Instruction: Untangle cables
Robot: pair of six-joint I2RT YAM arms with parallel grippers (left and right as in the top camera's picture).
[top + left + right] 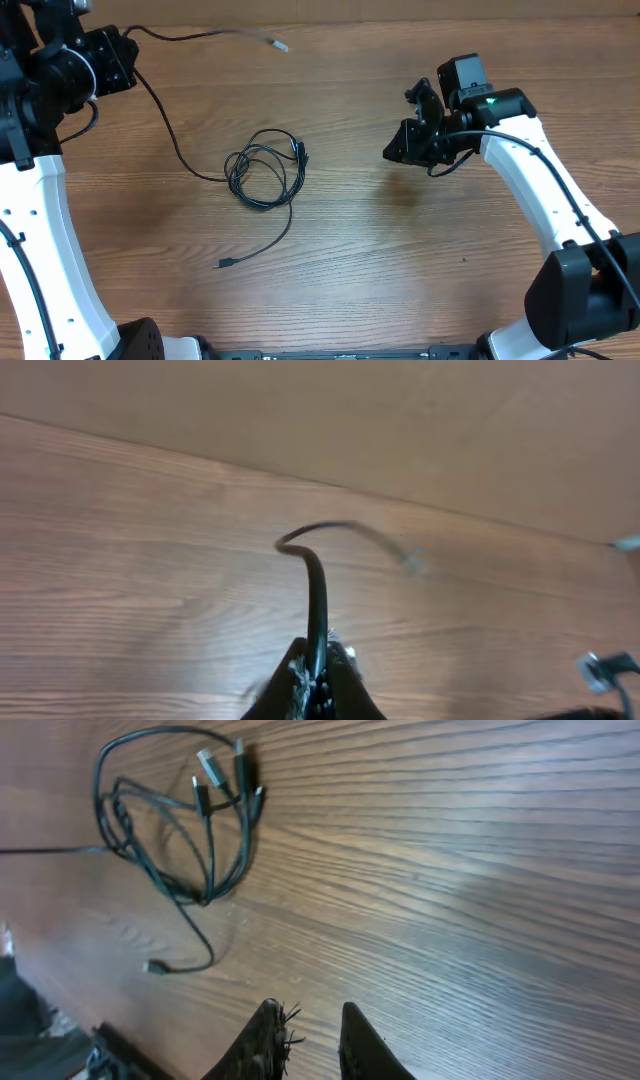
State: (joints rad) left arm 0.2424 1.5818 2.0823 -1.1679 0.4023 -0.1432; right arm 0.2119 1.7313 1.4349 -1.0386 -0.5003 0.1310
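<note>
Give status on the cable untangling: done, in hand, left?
Done: little. One cord has its plug end out past the tangle. In hand: the left end effector is shut on that cord, which runs down into the tangle. Left: the tangle is a knot of loops with several plugs bunched together; the right end effector is open, empty and apart from it.

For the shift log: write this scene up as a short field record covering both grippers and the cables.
left gripper: shut on one cable, at the table's far left corner
cable: short free end blurred; the long part runs to the bundle
bundle: loose coil of black cords mid-table, several plugs gathered at one edge
loose end: small plug lying on the table, trailing out from the bundle
right gripper: open, empty, off to the bundle's right, not touching it
table: wood
</note>
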